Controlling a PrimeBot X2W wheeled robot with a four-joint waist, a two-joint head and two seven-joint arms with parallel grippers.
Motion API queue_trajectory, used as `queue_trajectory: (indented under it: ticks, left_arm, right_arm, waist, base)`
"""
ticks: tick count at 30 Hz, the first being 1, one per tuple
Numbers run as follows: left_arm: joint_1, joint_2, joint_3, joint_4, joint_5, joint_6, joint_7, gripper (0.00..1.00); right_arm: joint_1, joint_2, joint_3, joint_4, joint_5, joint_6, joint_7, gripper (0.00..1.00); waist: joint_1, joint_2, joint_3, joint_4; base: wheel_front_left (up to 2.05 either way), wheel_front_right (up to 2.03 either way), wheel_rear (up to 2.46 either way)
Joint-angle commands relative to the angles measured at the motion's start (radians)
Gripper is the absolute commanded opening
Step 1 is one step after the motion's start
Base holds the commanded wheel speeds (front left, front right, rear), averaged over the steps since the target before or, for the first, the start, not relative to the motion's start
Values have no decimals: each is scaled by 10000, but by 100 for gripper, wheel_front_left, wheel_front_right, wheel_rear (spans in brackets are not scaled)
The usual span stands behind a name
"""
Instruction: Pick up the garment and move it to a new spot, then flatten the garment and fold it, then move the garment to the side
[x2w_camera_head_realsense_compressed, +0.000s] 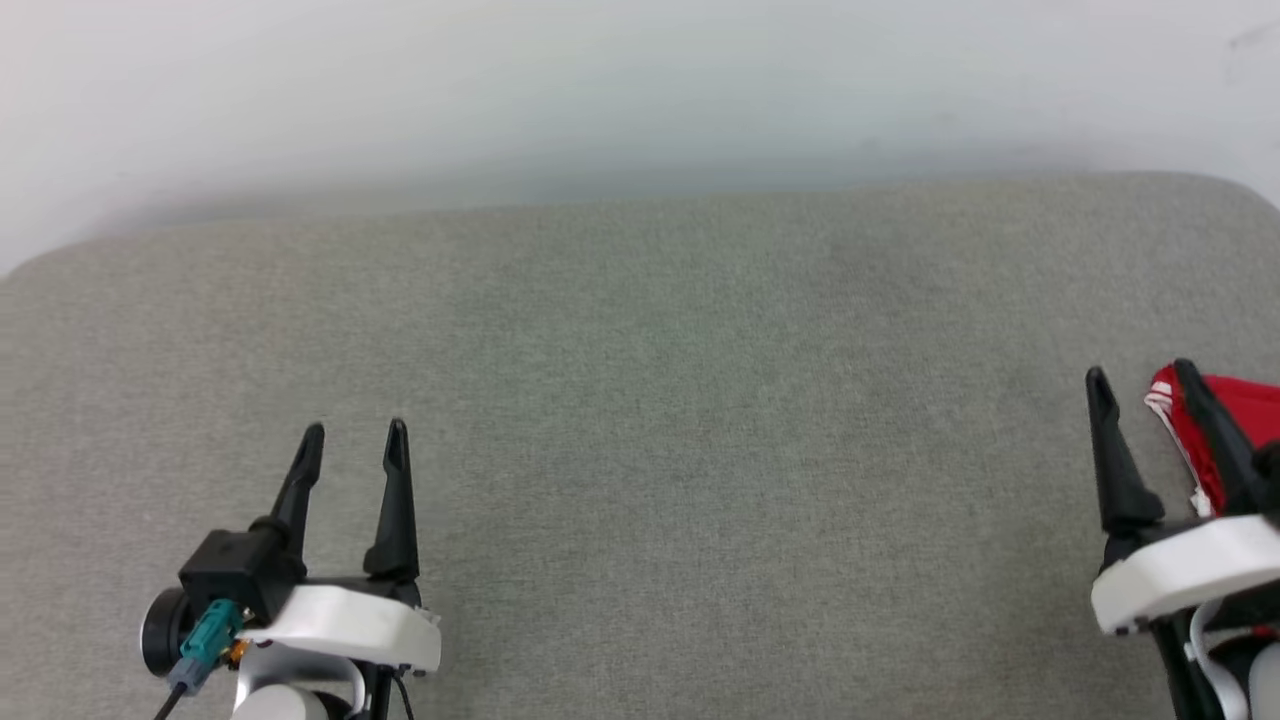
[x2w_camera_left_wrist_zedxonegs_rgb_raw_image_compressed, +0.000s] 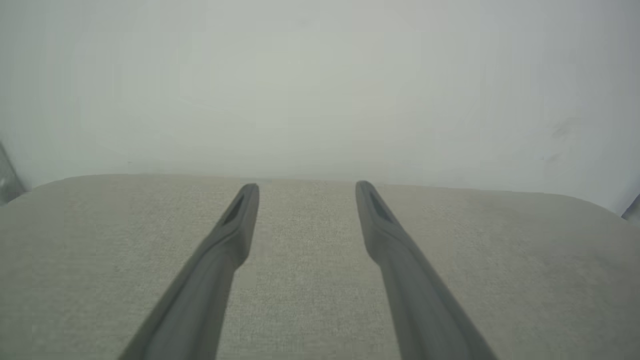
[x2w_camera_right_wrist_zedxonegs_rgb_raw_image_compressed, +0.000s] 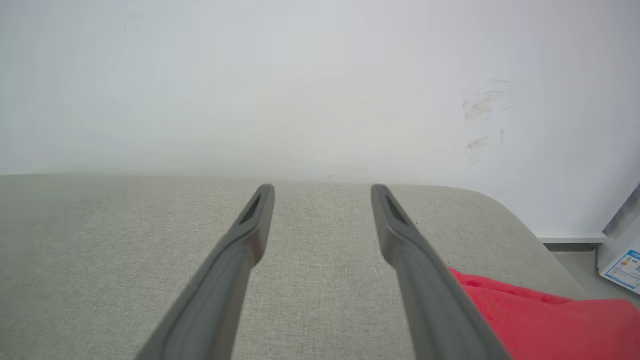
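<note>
Free room: grey upholstered surface (x2w_camera_head_realsense_compressed: 640, 400) lies bare between your left gripper (x2w_camera_head_realsense_compressed: 356, 428) and right gripper (x2w_camera_head_realsense_compressed: 1141, 370); you can pass across the middle and forward to the back edge.
Far limit: white wall (x2w_camera_head_realsense_compressed: 640, 80), rising directly behind that edge.
Obstacle, right: red garment (x2w_camera_head_realsense_compressed: 1258, 405), lying folded just beside the right gripper's outer finger.
Beyond the right end: white labelled object (x2w_camera_right_wrist_zedxonegs_rgb_raw_image_compressed: 622, 262) by the wall.
Both grippers' fingers stand apart.

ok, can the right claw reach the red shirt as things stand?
Probably yes. The right claw is open and empty, and the red shirt lies on the grey surface just to its right, nothing between them. It would need to shift right; the shirt runs past the head view's edge.
</note>
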Motion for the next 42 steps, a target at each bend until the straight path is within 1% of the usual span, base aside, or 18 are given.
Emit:
queue_trajectory:
  ticks: [1, 5, 8, 14, 21, 36, 37, 40, 42]
  left_arm:
    - [169, 56, -22, 88, 4, -53, -51, 100]
    - [408, 63, -92, 283, 3, -59, -61, 100]
    - [744, 45, -187, 540, 0, -58, -70, 100]
    - [1044, 23, -260, 807, -31, -90, -81, 100]
    - [1033, -31, -218, 1069, -144, -125, -105, 100]
    - [751, -84, -31, 1015, -87, -139, -154, 100]
    - [903, -64, -59, 1060, -118, -114, -96, 0]
    - [1038, -129, -96, 1265, -239, -128, -43, 0]
    - [1000, -180, -4, 1280, -581, -192, 60, 0]
  right_arm:
    - [366, 154, -8, -185, -4, -8, -83, 100]
    - [941, 378, -12, -560, -65, -8, -156, 100]
    - [1693, 610, -36, -927, -182, -8, -103, 100]
    - [2251, 770, 22, -1238, -261, -8, 72, 100]
    - [2316, 823, 117, -1459, -459, -8, 242, 100]
    - [2191, 839, 84, -1280, -458, -8, 135, 100]
    - [2226, 823, 88, -1290, -484, 0, 141, 0]
    - [2268, 851, 110, -994, -391, 0, 150, 0]
    - [2193, 854, 102, -877, 49, 0, 173, 0]
  waist:
    - [2, -1, -292, 189]
    - [2, -1, -596, 244]
    - [2, -1, -960, 255]
    - [2, -1, -1142, 263]
    - [2, -1, -1126, 221]
    - [2, -1, -1065, 265]
    - [2, -1, -1064, 265]
    - [2, -1, -1062, 266]
    - [2, -1, -1062, 269]
  base:
    - [0, 0, 0]
    - [0, 0, 0]
    - [0, 0, 0]
    - [0, 0, 0]
    - [0, 0, 0]
    - [0, 0, 0]
    - [0, 0, 0]
    - [0, 0, 0]
    - [0, 0, 0]
